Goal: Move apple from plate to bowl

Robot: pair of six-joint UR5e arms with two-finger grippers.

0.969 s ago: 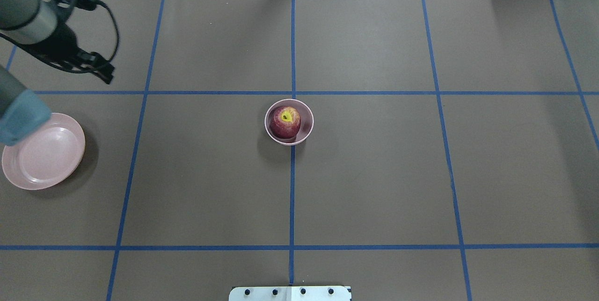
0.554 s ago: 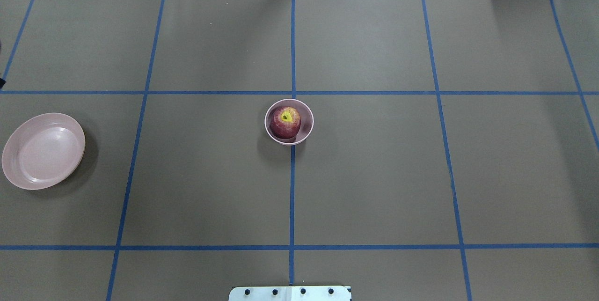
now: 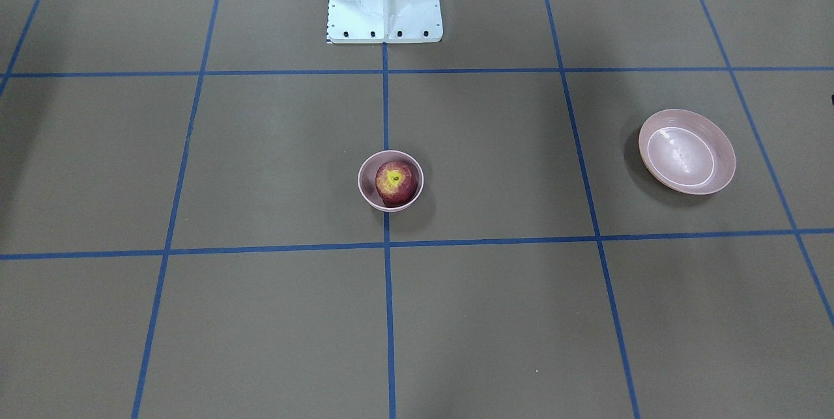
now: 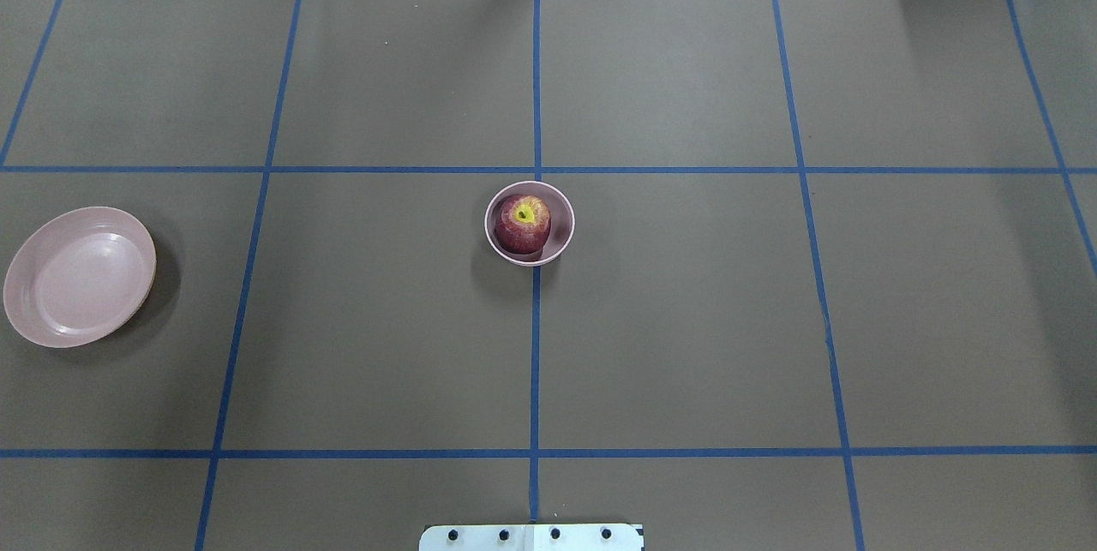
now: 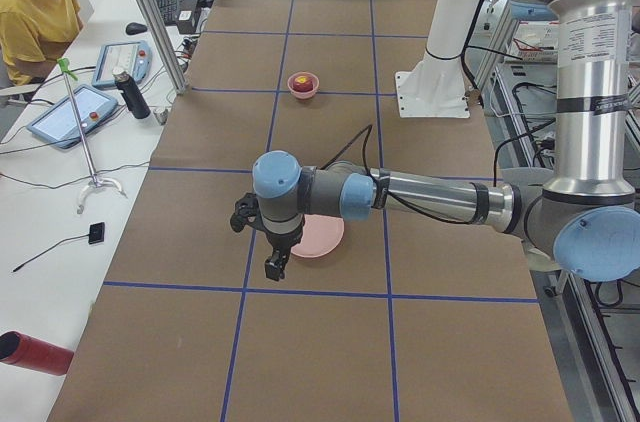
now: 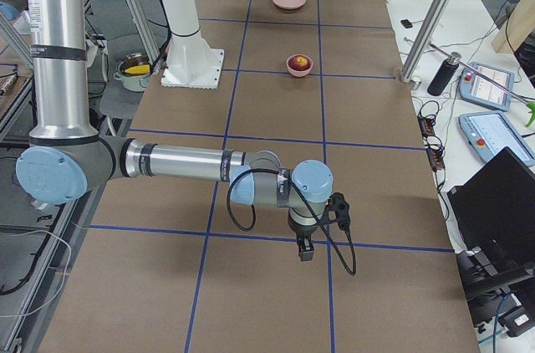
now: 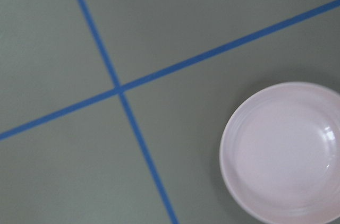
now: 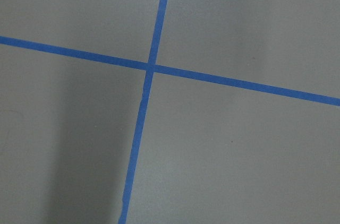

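"Where was the apple (image 4: 523, 224)?"

"In the bowl (image 4: 569, 224) at mid-table. The plate (image 4: 77, 277) sat bare, well apart. The left arm had just pulled out of the overhead view, so the job looked done."

"And the grippers?"

"The left gripper (image 5: 272, 270) hung near the plate, the right gripper (image 6: 306, 254) far off. Released or clenched, I couldn't tell."

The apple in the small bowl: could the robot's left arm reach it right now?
Probably yes. The left gripper hangs near the plate, nothing stands between it and the bowl, and the apple lies uncovered from above. The snug bowl may make the grip tight.
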